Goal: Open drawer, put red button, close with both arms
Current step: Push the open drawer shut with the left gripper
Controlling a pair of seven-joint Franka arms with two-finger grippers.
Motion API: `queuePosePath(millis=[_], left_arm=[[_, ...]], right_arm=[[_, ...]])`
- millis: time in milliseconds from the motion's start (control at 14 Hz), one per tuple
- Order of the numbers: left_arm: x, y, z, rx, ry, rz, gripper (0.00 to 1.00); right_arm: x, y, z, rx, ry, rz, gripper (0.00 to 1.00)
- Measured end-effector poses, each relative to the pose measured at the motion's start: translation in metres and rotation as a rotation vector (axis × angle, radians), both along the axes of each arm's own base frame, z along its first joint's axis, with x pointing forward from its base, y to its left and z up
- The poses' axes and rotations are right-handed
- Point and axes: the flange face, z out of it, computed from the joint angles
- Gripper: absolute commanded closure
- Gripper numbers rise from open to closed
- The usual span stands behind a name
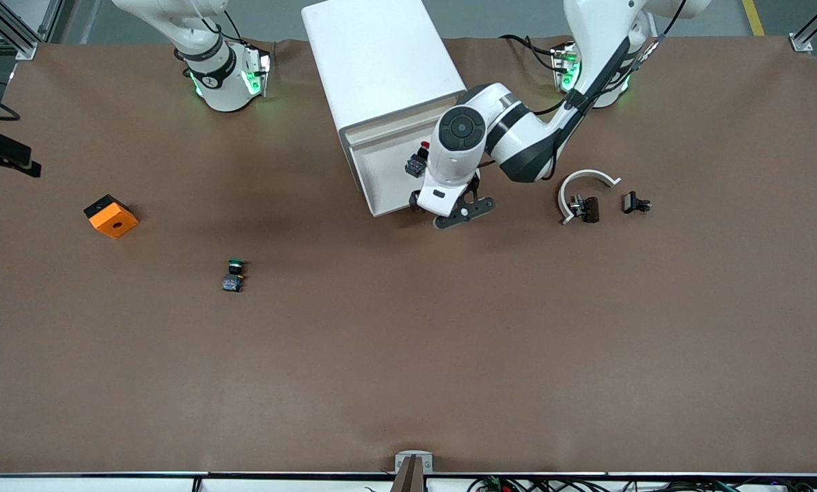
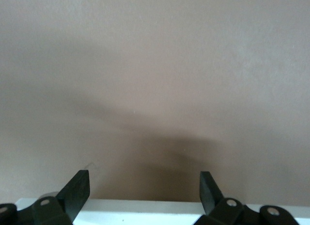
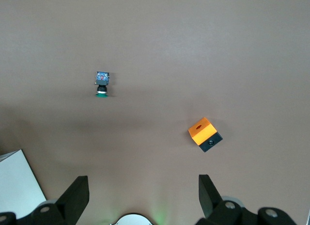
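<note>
The white cabinet (image 1: 381,61) stands between the arms' bases, with its drawer (image 1: 381,171) pulled out toward the front camera. The red button (image 1: 419,160) lies in the open drawer, beside my left arm's hand. My left gripper (image 1: 437,208) is at the drawer's front end, well above the table. In the left wrist view it (image 2: 145,179) is open and empty, with the drawer's white front edge (image 2: 145,210) between its fingers (image 2: 77,191). My right gripper (image 3: 144,184) is open and empty, high over the table near its base, and shows at the left edge of the front view.
A green-capped button (image 1: 233,275) (image 3: 101,82) and an orange cube (image 1: 111,216) (image 3: 203,133) lie toward the right arm's end. A white curved piece (image 1: 583,181) with a dark clip (image 1: 588,208) and a small black part (image 1: 634,202) lie toward the left arm's end.
</note>
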Motion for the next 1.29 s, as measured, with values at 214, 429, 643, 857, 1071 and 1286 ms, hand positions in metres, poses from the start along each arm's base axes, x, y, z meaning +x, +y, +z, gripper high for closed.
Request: queuePosePath(millis=[214,429,643,857,1071,1286], left_arm=[[-0.014,-0.01,0.0,0.0,0.013,0.01,0.0],[-0.032,-0.023,-0.001,0.002,0.032,0.032,0.0],[-0.043,-0.032,-0.003,-0.023,0.086,0.068,0.0],[-0.047,-0.035,-0.004,-0.049,0.138,0.106,0.0],[-0.053,-0.039,-0.007,-0.066,0.196,0.138,0.0],[-0.062,-0.04,-0.014,-0.049,0.262,0.144,0.0]], right_arm=[[-0.023,0.003,0.015,-0.002,-0.025,-0.061,0.0],[-0.035,0.015,0.009,0.011,-0.041,-0.059,0.0],[-0.05,0.021,0.003,0.018,-0.059,-0.05,0.0],[-0.06,0.025,0.005,0.018,-0.074,-0.043,0.0],[-0.061,0.027,0.008,0.017,-0.087,-0.038,0.0],[-0.061,0.027,0.008,0.018,-0.086,-0.04,0.0]])
